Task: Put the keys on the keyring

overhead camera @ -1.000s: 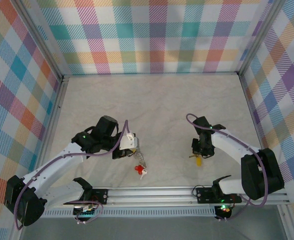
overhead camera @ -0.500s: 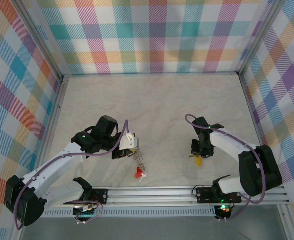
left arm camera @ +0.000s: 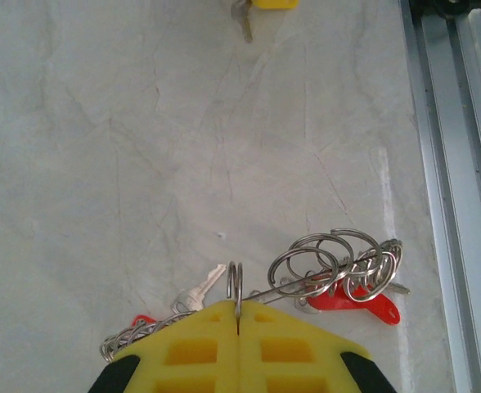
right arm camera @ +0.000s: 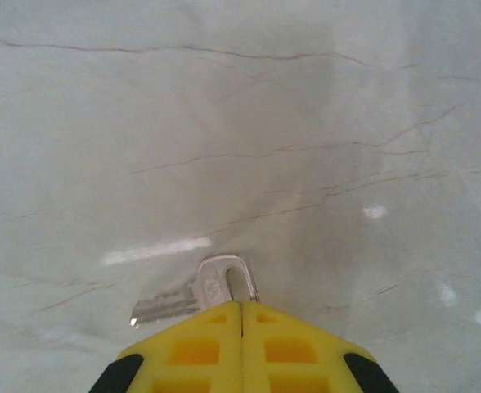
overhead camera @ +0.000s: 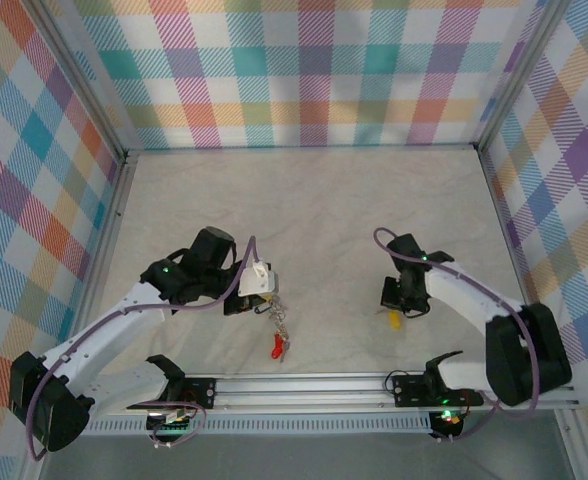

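Observation:
My left gripper (left arm camera: 238,309) is shut on the edge of the large silver keyring (left arm camera: 237,280), which stands upright between the yellow fingers. A cluster of small silver rings (left arm camera: 339,260) and a red tag (left arm camera: 357,308) hang off it to the right, and a silver key (left arm camera: 198,291) lies to the left. In the top view the keyring bunch (overhead camera: 279,334) trails below the left gripper (overhead camera: 264,304). My right gripper (right arm camera: 241,304) is shut on a silver key (right arm camera: 216,286) just above the table, with the key's slotted head sticking out. That gripper (overhead camera: 395,318) is at right of centre.
The aluminium rail (overhead camera: 374,388) runs along the near table edge, close to the keyring bunch. Checked walls (overhead camera: 304,70) enclose the cream table surface (overhead camera: 314,210). In the left wrist view the right gripper's yellow tips and key (left arm camera: 242,24) appear at the top edge.
The bunch of rings and the red tag under the left gripper has shifted and drawn together. The right gripper has barely moved.

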Available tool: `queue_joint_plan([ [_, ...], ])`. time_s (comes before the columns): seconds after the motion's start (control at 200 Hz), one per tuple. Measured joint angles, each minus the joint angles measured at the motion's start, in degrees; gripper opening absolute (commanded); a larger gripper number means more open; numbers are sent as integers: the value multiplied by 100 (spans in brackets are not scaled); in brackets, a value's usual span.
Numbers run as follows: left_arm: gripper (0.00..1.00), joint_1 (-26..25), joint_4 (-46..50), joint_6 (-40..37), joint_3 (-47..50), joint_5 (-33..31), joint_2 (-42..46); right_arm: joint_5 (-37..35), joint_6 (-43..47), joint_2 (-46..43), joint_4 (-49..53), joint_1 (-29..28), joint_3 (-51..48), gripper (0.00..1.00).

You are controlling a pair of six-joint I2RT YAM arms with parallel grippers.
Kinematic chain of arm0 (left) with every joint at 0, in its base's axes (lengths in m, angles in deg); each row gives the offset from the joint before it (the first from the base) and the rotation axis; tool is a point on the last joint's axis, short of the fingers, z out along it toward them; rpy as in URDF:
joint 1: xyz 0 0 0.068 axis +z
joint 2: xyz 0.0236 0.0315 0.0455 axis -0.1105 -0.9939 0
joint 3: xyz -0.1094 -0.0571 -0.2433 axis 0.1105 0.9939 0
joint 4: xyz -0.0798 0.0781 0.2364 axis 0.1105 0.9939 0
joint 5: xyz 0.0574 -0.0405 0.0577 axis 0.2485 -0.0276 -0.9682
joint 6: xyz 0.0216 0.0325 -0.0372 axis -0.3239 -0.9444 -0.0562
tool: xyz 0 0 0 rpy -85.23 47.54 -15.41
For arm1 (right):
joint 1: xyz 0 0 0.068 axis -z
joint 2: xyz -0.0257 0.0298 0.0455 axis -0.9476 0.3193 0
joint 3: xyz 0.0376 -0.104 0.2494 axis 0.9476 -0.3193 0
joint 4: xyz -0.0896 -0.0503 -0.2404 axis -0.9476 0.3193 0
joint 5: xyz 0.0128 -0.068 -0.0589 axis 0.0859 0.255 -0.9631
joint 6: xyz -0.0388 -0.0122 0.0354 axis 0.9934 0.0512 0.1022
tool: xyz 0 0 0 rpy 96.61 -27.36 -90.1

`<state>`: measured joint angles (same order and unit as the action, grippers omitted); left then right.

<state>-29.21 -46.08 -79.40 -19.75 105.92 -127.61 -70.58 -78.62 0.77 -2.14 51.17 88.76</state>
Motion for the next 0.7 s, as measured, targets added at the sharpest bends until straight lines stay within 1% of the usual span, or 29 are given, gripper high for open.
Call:
queue_joint_plan([
  [0.09,0,-26,22,-59,-92,4,-44,356,-92,-638,-208,0,-122,0],
  [0.155,0,-76,39,-81,-144,4,-92,654,-221,-935,-402,0,-162,0],
  [0.275,0,-227,42,-103,-170,-37,-221,1191,-516,-1069,-793,-15,-164,0],
  [0.365,0,-367,44,-125,-184,-118,-367,1464,-741,-1016,-1027,-149,-144,0],
  [0.505,0,-608,31,-249,-260,-317,-560,1696,-1016,-789,-1281,-636,157,0],
  [0.7,0,-901,22,-444,-282,-682,-603,1635,-1226,-492,-1919,-1484,704,0],
])
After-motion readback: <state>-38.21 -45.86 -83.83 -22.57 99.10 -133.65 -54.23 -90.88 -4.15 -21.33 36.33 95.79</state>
